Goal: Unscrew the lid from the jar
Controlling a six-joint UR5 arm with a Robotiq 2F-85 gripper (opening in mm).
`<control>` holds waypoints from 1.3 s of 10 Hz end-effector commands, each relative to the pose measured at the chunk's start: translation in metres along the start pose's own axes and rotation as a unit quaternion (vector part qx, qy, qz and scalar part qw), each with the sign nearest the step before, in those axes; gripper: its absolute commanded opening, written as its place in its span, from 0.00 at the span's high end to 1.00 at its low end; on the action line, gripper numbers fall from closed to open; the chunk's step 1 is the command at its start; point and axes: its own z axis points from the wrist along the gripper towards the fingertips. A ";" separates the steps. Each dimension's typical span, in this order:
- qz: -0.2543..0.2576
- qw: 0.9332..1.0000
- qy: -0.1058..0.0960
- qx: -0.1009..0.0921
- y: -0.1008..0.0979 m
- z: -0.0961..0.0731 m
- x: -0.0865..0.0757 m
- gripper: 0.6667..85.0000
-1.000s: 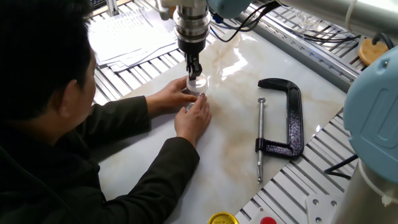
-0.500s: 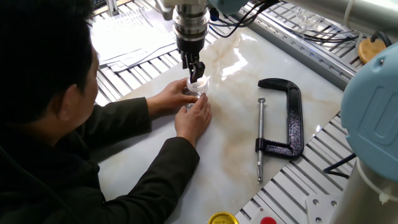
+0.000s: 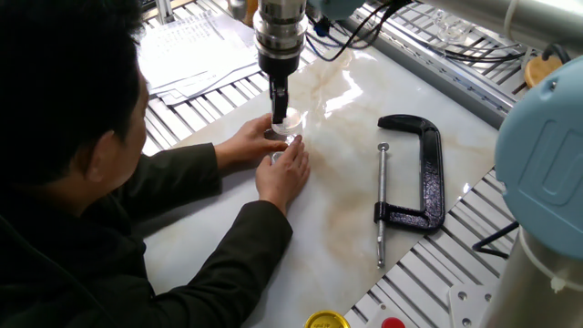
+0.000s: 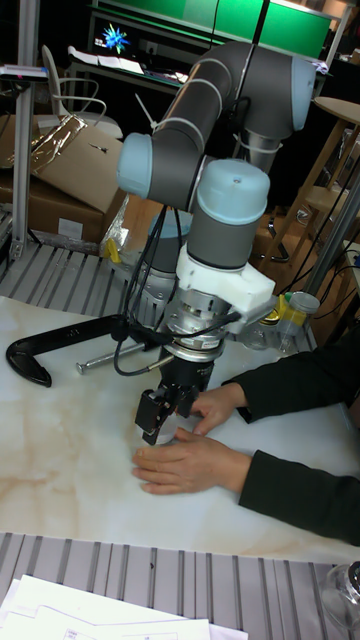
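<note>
Fixed view: gripper [image 3: 282, 117] is clenching the lid [image 3: 290, 119] at table centre.
Jar [image 3: 284, 138]: sitting between the person's hands [image 3: 284, 169], directly beneath.
Advice: keep twisting about the vertical axis, lifting only once threads are releasing.
Clamp [image 3: 412, 173]: lying at 3 o'clock, apart.

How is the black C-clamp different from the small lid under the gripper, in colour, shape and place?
The C-clamp is black and C-shaped with a long screw; the lid is whitish, small and round. The C-clamp lies free on the table, with nothing touching it; the lid sits at the gripper, between a person's hands. Both are over the same marble-patterned top.
</note>
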 end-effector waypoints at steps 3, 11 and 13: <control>0.127 0.992 -0.006 -0.020 0.009 0.011 -0.003 0.11; 0.152 0.988 0.000 -0.013 0.003 0.018 0.006 0.15; 0.194 0.981 0.007 -0.014 0.004 0.018 0.009 0.17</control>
